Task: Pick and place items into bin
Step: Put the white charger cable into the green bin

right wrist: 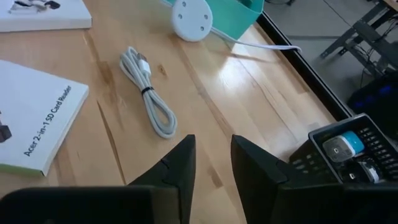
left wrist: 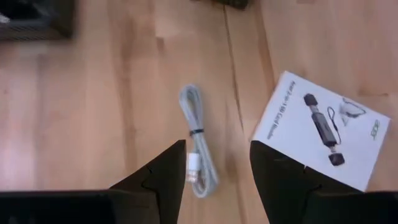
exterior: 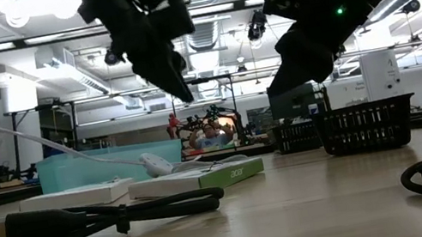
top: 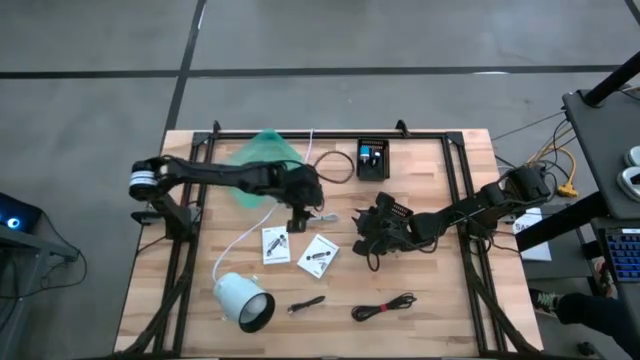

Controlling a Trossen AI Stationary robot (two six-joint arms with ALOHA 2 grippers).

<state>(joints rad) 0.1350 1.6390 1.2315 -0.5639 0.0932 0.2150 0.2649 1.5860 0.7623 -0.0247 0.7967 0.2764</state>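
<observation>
On the left of the table [top: 430, 300] a white lamp [top: 243, 300] lies on its side, its dark open mouth facing the front right corner. A long white cord [top: 235, 243] runs from beside it up toward the teal bin [top: 262, 160] at the back.

The left gripper [top: 303, 212] hangs above the boards just right of the bin. Its fingers [left wrist: 155, 180] stand moderately apart with nothing between them. Straight below lies a small bundled white cable [left wrist: 198, 149], tied at the middle, and it is bare wood on all sides. In the left wrist view its long axis runs roughly in line with the fingers.

Just in front of that gripper lie two white cards, side by side and each tilted. The left card [top: 275, 245] stands nearly upright in the overhead view; the right card [top: 318, 256] leans diagonally. One reads "Acer 2-in-1 SD Card Reader" [right wrist: 31, 121] along its edge and shows a dark stick-shaped reader.

Near the front edge a short bundled black USB cable lies almost left to right, tipped up slightly at its right end. Right of it a black cable [top: 385, 308] lies coiled long and flat, on the same slant.

At the back sits a black basket [top: 372, 158] holding a blue and white item.

The right gripper [top: 368, 232] hovers right of the cards, its fingers [right wrist: 177, 165] a narrow gap apart and empty.
</observation>
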